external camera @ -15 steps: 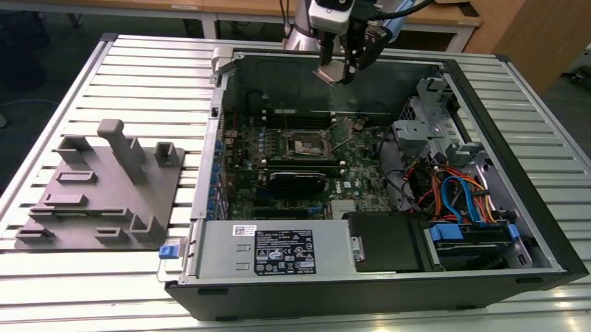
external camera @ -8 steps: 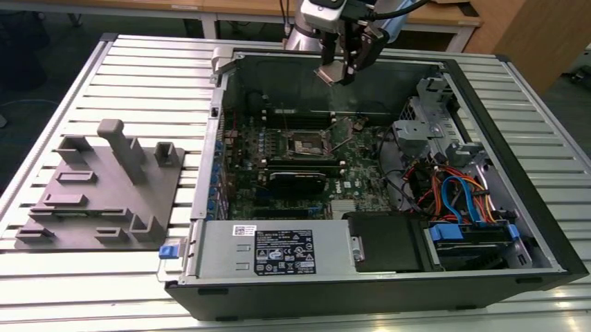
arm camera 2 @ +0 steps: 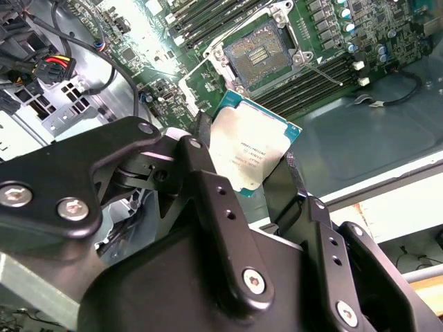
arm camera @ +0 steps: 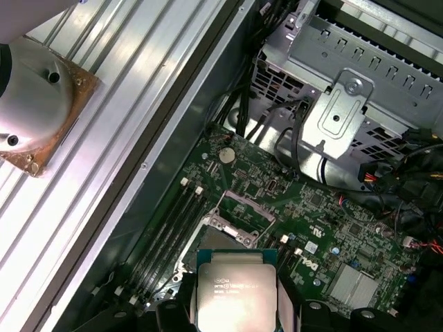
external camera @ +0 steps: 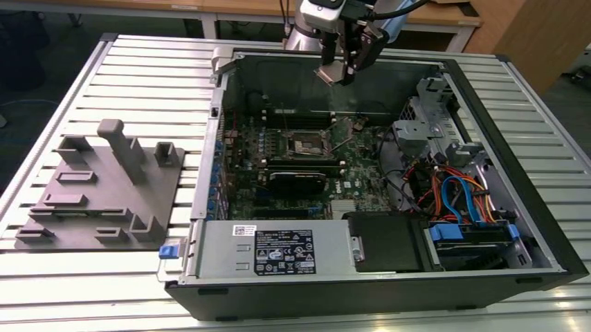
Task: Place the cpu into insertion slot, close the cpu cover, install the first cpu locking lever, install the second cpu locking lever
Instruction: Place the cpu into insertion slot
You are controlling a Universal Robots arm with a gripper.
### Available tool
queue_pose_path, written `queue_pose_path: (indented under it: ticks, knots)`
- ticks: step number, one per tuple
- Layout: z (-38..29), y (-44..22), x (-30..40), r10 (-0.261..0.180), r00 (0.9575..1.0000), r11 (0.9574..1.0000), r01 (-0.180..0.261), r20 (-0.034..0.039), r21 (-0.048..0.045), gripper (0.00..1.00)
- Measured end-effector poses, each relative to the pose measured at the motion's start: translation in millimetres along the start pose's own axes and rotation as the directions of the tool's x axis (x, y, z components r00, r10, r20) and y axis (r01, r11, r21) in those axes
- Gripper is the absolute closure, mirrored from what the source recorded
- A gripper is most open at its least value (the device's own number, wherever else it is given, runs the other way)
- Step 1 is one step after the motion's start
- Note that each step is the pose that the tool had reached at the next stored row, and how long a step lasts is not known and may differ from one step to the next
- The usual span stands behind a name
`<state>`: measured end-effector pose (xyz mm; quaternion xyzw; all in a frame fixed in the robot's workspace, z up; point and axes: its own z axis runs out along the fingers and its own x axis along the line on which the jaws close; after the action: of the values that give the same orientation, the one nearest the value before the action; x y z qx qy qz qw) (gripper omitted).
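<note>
The cpu (arm camera 2: 252, 155), a small flat square chip w/ dull silver-grey metal top and a green edge, hung in the air above the open case, pinched by two opposite edges between the black fingers (arm camera 2: 202, 162) of the gripper (arm camera 2: 248, 166). The jaws were narrowed onto it, w/ no gap either side. In the exterior view the chip (external camera: 331, 74) sat high over the rear of the case, well apart from the board, and looked tilted, not flat.

Below it lay the insertion slot (arm camera 2: 259, 52), a small square black socket w/ thin metal rim, contacts bare and nothing seated in it. The cpu cover (arm camera: 243, 207), a thin silvery cut-out frame, appeared swung up at the socket's edge. Both sat on the green motherboard (external camera: 277, 162) inside the black-and-grey metal computer case (external camera: 517, 207), on a slatted aluminium table (external camera: 138, 83).

Risks, as I judged them:
- Tilted chip lands corner-first and bends socket contacts.
- Edge-only grip slips, so the chip drops onto the board.
- Notches not aligned, so it won't seat.
- The raised cover snags the chip or a finger on approach.
</note>
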<state>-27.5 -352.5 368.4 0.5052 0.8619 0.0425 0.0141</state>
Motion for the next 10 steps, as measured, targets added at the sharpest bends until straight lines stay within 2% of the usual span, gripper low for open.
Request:
queue_pose_path:
  ticks: [10]
  knots:
    - [0.0,0.0,0.0,0.013,0.9999,0.9999,-0.013,0.0011,-0.0002,0.46]
